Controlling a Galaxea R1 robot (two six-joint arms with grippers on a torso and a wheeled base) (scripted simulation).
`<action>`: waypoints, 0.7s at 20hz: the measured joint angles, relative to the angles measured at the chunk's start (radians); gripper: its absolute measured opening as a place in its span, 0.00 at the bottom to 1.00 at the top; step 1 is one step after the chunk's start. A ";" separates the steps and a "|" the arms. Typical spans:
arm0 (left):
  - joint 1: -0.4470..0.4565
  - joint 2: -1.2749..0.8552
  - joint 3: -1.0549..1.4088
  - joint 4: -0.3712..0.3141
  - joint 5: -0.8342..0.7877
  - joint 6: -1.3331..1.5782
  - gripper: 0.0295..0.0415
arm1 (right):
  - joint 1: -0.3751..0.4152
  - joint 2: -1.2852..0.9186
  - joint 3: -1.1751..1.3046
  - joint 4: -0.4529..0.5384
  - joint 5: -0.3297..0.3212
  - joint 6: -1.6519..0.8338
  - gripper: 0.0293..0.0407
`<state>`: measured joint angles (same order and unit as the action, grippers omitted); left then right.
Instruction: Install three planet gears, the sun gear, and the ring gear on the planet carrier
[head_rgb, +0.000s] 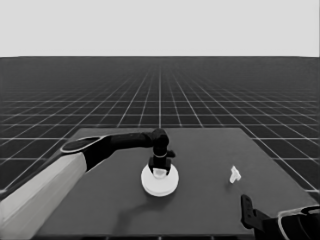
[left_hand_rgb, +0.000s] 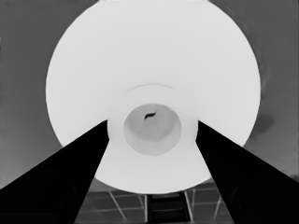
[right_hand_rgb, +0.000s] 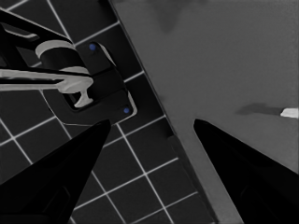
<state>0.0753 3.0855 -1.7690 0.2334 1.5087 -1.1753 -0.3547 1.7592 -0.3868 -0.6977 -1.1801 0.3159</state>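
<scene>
We found no text, label, brand, number or sign that could be read on anything in these views.

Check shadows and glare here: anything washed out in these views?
Head view: the left arm casts a soft shadow on the table below the larger round part. Left wrist view: that part looks nearly featureless white, its steps faint. Right wrist view: thin white piece trails a faint shadow.
</scene>
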 joint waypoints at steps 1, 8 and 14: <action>0.000 0.000 0.000 0.000 0.000 0.009 0.44 | 0.000 0.000 0.000 0.000 0.000 0.000 0.81; 0.002 0.000 0.000 0.000 0.001 0.070 0.44 | 0.000 0.000 0.000 0.000 0.000 0.000 0.81; 0.003 -0.001 0.000 0.000 0.001 0.122 0.44 | 0.000 0.000 0.000 0.000 0.000 0.000 0.81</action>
<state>0.0780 3.0849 -1.7695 0.2338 1.5093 -1.0531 -0.3547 1.7592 -0.3868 -0.6977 -1.1801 0.3159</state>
